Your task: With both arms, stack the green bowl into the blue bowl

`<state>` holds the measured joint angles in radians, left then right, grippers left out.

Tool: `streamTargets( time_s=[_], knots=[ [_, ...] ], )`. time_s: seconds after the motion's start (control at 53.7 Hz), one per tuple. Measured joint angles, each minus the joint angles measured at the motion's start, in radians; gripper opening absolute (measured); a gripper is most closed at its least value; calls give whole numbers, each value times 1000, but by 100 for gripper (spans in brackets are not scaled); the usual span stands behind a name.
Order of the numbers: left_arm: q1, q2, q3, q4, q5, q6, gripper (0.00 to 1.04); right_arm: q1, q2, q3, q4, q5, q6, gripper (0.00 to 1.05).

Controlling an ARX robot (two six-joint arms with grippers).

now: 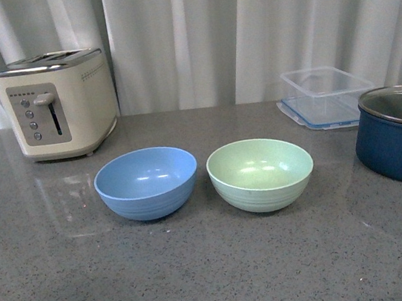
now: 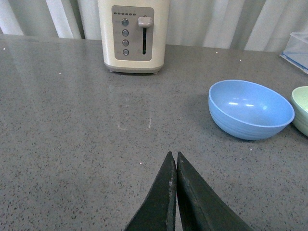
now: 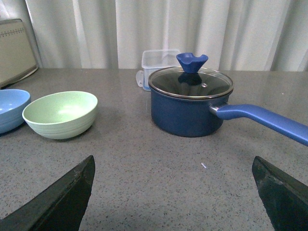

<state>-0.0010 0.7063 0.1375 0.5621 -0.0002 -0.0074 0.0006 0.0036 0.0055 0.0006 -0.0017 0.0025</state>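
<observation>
The green bowl [image 1: 261, 173] sits just right of the blue bowl [image 1: 146, 182]; left gripper [image 2: 174, 155] pressed together, right gripper [image 3: 173, 161] spread wide, both empty. Likely risk: a smooth rim slips, tipping the bowl.

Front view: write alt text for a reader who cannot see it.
Two empty bowls sit side by side, apart, on a grey countertop: the blue bowl left, the green bowl right. Further back stand a cream toaster and a clear plastic container; a navy lidded pot sits at the right edge.
</observation>
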Motion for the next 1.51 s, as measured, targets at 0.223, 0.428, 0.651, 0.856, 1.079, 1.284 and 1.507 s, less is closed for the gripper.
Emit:
streamTargets(
  time_s=[0.223,0.428,0.651,0.856,1.079,1.284,1.507],
  knots=[
    [0,-97,-48,-48,0,0,4,0,0,0,0,0,0,95],
    [0,-196,-83,-114,0,0,4,0,0,0,0,0,0,95],
    [0,-298,-117,-147,0,1,4,0,0,0,0,0,0,95],
    [0,-380,-117,-235,0,1,4,0,0,0,0,0,0,95],
    [0,-450,-117,-304,0,1,4,0,0,0,0,0,0,95],
    [0,-501,-117,-354,0,1,4,0,0,0,0,0,0,95],
    [0,-634,-117,-516,0,1,4,0,0,0,0,0,0,95]
  ],
)
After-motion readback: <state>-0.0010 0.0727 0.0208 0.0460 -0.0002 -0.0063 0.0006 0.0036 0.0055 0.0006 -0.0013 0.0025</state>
